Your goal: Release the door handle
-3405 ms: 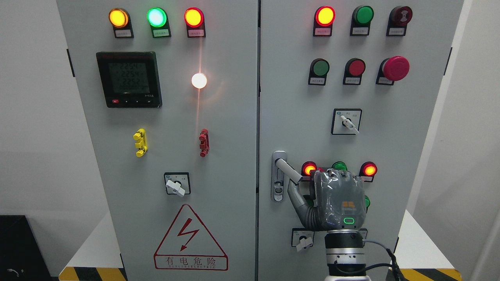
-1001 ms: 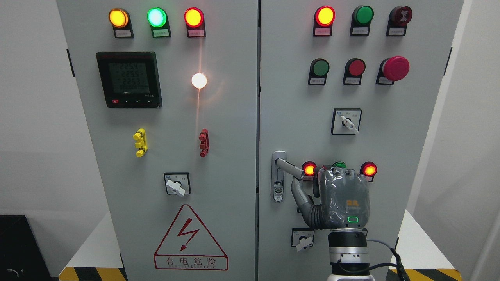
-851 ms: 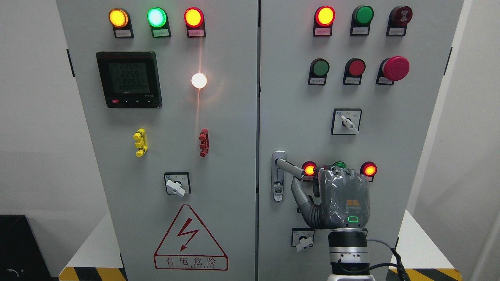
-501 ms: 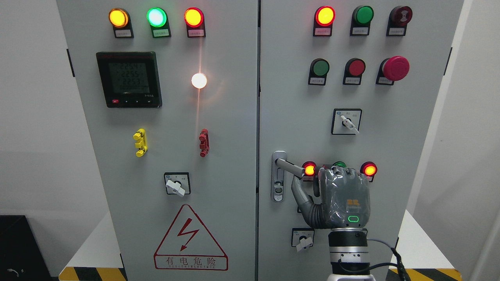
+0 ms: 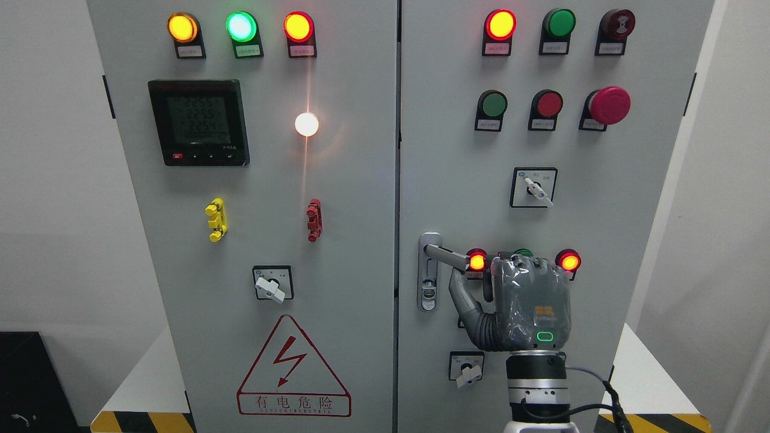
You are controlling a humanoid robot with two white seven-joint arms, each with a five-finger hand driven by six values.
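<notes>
Since the earlier frame, the silver metal door handle (image 5: 448,257) has swung up toward horizontal, lower centre-right of the frame; my grey right hand (image 5: 522,304) has shifted right, thumb beneath the lever, other fingers hidden, grip unclear.

— What did the door handle (image 5: 446,257) look like from my head camera?

— A silver-grey metal lever on a tall, narrow backplate, low on the right-hand cabinet door, just right of the seam between the two doors, in the lower middle of the frame.

— And its pose?

— I saw the lever swung out from the top of the plate, pointing right and slightly down, its free end reaching almost to a lit red lamp. Below the pivot the plate carried a small round lock cylinder.

— Was it clear of anything?

— No. The lever's outer end sat just above a dark finger; whether they touched, I couldn't tell.
</notes>
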